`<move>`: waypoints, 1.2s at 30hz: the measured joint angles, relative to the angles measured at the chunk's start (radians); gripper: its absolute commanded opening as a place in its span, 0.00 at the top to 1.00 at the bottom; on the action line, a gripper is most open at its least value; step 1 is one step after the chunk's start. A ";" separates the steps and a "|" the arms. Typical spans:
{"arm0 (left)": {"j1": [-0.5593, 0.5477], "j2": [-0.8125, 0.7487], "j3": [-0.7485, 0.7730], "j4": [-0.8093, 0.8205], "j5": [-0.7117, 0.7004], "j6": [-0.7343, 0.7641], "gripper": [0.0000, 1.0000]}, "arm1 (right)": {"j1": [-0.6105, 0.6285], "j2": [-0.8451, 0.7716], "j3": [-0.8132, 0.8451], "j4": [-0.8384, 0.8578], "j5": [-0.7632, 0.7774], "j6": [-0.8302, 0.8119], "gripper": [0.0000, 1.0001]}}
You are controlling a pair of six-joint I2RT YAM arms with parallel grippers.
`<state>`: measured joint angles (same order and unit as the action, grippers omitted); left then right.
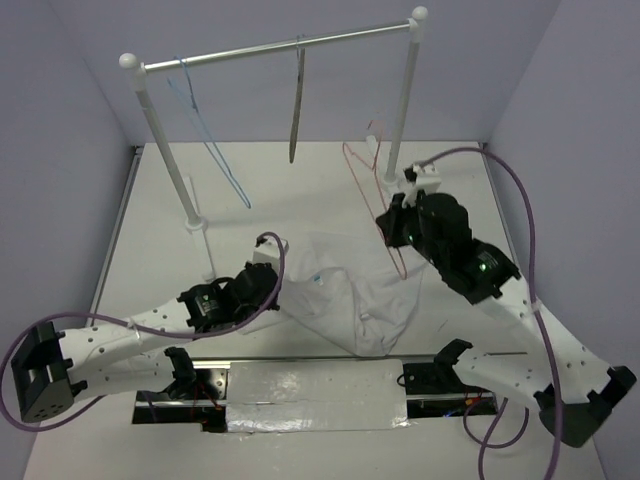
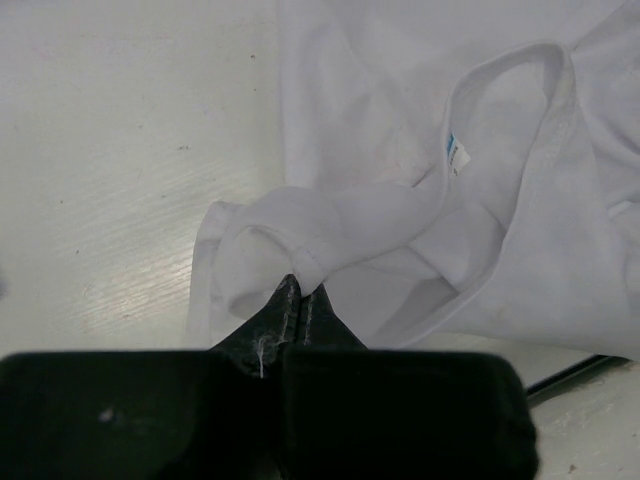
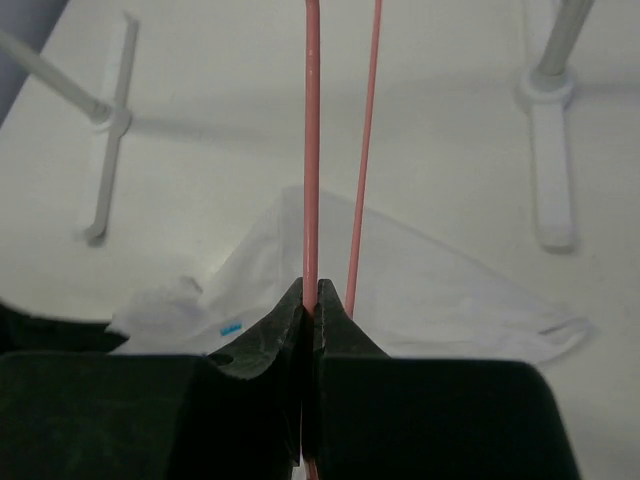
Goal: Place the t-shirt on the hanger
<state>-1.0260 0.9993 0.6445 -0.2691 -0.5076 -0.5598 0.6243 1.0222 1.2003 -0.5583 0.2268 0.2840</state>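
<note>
The white t-shirt (image 1: 340, 290) lies crumpled on the table between the two arms; its blue neck label (image 2: 457, 152) faces up. My left gripper (image 1: 274, 268) is at the shirt's left edge and, in the left wrist view, is shut (image 2: 300, 288) on a fold of the t-shirt (image 2: 380, 220). My right gripper (image 1: 386, 223) is shut on the pink-red wire hanger (image 1: 356, 170) and holds it raised above the shirt's right side, near the rack's right post. In the right wrist view the jaws (image 3: 311, 292) pinch one wire of the hanger (image 3: 311, 150), with the t-shirt (image 3: 440, 290) below.
A white clothes rack (image 1: 290, 48) stands at the back, with posts at the left (image 1: 170, 160) and right (image 1: 405, 100). A light-blue wire hanger (image 1: 212, 145) and a grey-brown hanger (image 1: 296, 110) hang on its bar. Walls close in on both sides.
</note>
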 measured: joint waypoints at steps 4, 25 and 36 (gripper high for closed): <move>0.092 0.061 0.065 -0.011 0.046 -0.024 1.00 | 0.087 -0.210 -0.264 0.019 -0.092 0.034 1.00; 0.284 0.260 0.333 -0.168 0.079 -0.041 1.00 | 0.404 -0.581 -0.523 0.003 -0.166 0.102 1.00; 0.404 0.220 0.338 -0.209 0.143 -0.011 1.00 | 0.525 -0.544 -0.524 -0.012 -0.123 0.120 1.00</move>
<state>-0.6224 1.2190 0.9829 -0.4782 -0.3641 -0.5709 1.1496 0.4782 0.6762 -0.5701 0.1036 0.4042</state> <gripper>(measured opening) 0.026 0.055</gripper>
